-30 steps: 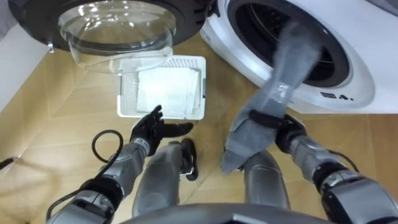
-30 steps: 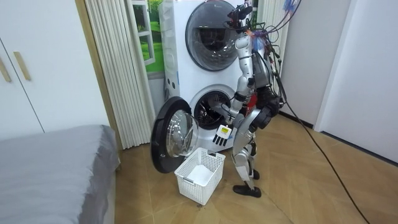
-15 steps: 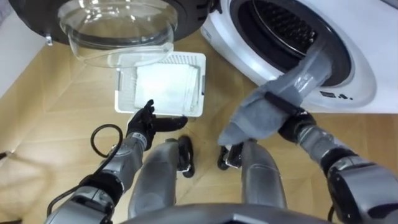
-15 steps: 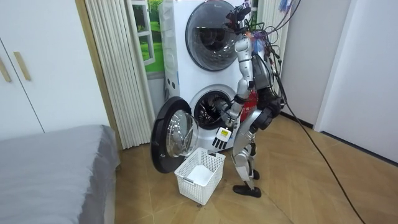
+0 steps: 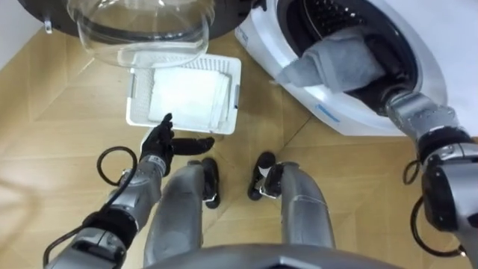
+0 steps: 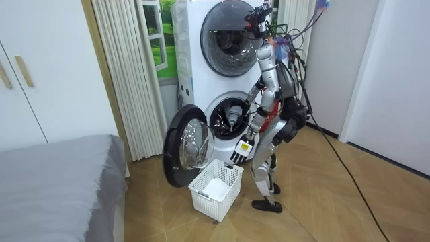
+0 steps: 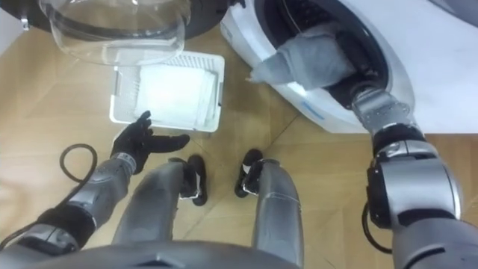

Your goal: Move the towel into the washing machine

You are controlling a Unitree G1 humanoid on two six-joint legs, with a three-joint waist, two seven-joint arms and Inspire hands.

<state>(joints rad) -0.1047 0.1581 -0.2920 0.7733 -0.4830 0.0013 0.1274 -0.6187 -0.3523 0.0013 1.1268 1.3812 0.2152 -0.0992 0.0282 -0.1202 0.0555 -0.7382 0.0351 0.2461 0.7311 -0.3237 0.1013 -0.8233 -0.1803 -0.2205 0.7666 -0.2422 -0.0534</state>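
The towel (image 5: 328, 63) lies bunched in the mouth of the washer (image 5: 358, 123), upper right of the frame. It is mostly inside the drum, but 1 corner drapes out over the lower rim toward the frame's centre. The right hand reaches in behind it from the right edge. It is buried in the drum, and it grips the cloth. The left hand (image 5: 168, 142) hangs at lower left over the floor (image 5: 60, 112), fingers straight and relaxed, holding nothing. To finish well, I judge the towel wants a push deeper until that corner clears the rim, then a withdrawal that does not drag cloth back out. The open door (image 5: 142, 30) takes the upper left and the basket (image 5: 133, 97) sits just below it, near the washer. The bare floor at left offers the free room.
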